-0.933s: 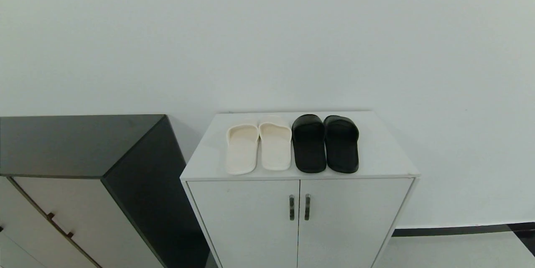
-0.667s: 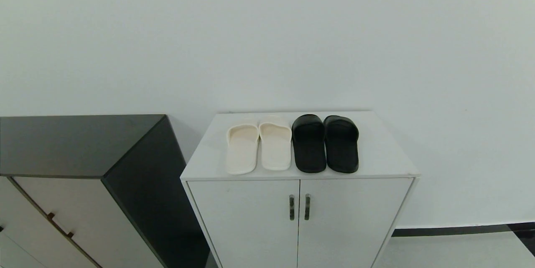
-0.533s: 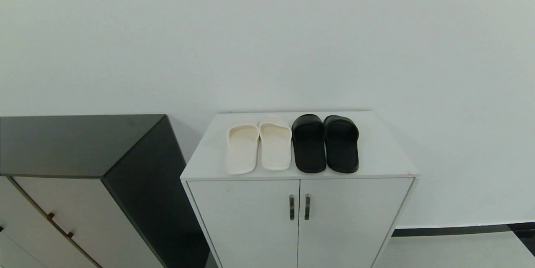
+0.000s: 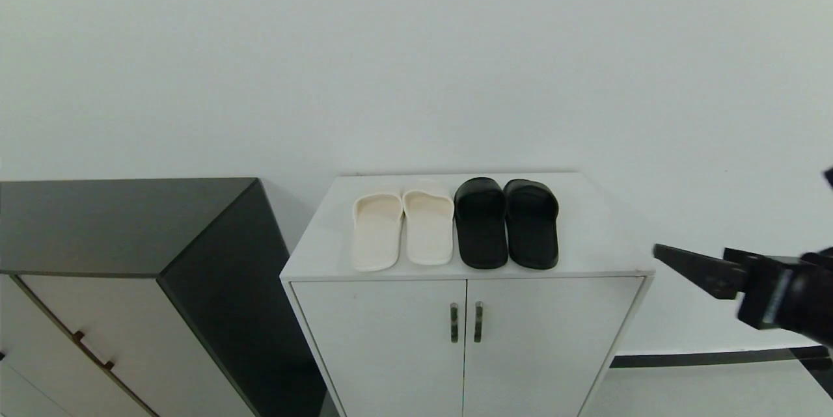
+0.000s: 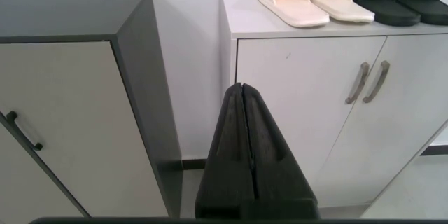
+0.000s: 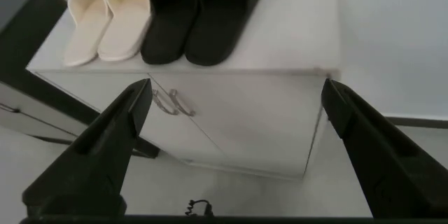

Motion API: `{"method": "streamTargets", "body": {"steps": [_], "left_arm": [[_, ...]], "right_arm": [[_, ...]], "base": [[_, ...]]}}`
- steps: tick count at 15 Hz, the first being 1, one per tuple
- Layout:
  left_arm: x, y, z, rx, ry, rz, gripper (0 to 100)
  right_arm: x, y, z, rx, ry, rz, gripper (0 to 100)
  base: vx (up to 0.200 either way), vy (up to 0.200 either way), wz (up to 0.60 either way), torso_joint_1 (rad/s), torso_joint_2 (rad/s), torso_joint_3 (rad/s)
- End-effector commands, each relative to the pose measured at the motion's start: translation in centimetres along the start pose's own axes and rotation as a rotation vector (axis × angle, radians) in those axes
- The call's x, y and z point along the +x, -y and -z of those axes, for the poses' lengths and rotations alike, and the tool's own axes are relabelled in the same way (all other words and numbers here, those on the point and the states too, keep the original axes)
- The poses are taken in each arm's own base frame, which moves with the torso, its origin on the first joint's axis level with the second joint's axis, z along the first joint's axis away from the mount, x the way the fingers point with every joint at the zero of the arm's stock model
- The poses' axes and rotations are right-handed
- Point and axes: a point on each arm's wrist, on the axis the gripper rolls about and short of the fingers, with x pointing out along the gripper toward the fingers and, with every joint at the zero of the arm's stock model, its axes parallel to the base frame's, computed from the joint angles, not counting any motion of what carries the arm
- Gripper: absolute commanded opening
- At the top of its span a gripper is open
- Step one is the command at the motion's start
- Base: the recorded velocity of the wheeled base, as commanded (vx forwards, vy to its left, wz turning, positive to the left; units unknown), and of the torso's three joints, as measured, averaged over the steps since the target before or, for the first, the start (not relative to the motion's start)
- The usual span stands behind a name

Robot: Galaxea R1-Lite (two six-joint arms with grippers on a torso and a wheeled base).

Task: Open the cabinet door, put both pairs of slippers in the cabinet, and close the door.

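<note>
Right, nearest in: the left gripper (image 5: 242, 89) has its two black fingers pressed flat together with nothing between them. It sits back from both cabinets and points at the left front edge of the white one. The right gripper (image 6: 236, 87) is spread wide and empty, off the right front corner of the white cabinet (image 4: 384, 345), near the top edge but apart from it.

Both doors (image 4: 540, 339) are flush and closed, with two slim vertical handles (image 4: 454, 322) side by side at the centre seam. Up on top, the cream slippers (image 4: 402, 229) sit left and the black slippers (image 4: 506, 223) right, the two pairs right beside each other. All four have toes to the wall and heels just short of the front edge, with bare top on either flank.

A dark cabinet (image 4: 221, 287) crowds the left side. To the right, open floor (image 4: 703, 391) runs back to the plain wall (image 4: 416, 66).
</note>
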Motion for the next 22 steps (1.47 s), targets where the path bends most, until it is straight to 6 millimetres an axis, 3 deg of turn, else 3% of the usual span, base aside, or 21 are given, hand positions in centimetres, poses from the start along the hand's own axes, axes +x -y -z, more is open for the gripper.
{"method": "streamTargets", "body": {"steps": [1,3,4,5,8,12,19,22], "left_arm": [[0.0,0.0,0.0,0.001,-0.001,0.0,0],[0.0,0.0,0.0,0.001,-0.001,0.0,0],[0.0,0.0,0.0,0.002,-0.001,0.0,0],[0.0,0.0,0.0,0.002,-0.001,0.0,0],[0.0,0.0,0.0,0.005,-0.001,0.0,0],[0.0,0.0,0.0,0.005,-0.001,0.0,0],[0.0,0.0,0.0,0.005,-0.001,0.0,0],[0.0,0.0,0.0,0.005,-0.001,0.0,0]], "right_arm": [[5.4,-3.8,-0.2,-0.031,-0.072,-0.016,100],[7.6,-5.8,0.4,-0.056,-0.092,0.002,100],[9.7,-7.1,1.1,-0.064,-0.083,0.035,100],[10.6,-7.5,1.3,-0.062,-0.071,0.038,100],[15.8,-9.3,3.2,-0.09,-0.033,0.078,100],[20.3,-11.0,4.1,-0.091,0.01,0.143,100],[28.3,-9.6,5.4,-0.107,0.049,0.27,100],[29.9,-8.9,4.9,-0.114,0.072,0.289,100]], "base": [[0.0,0.0,0.0,0.0,0.0,0.0],[0.0,0.0,0.0,0.0,0.0,0.0],[0.0,0.0,0.0,0.0,0.0,0.0],[0.0,0.0,0.0,0.0,0.0,0.0],[0.0,0.0,0.0,0.0,0.0,0.0],[0.0,0.0,0.0,0.0,0.0,0.0],[0.0,0.0,0.0,0.0,0.0,0.0],[0.0,0.0,0.0,0.0,0.0,0.0]]}}
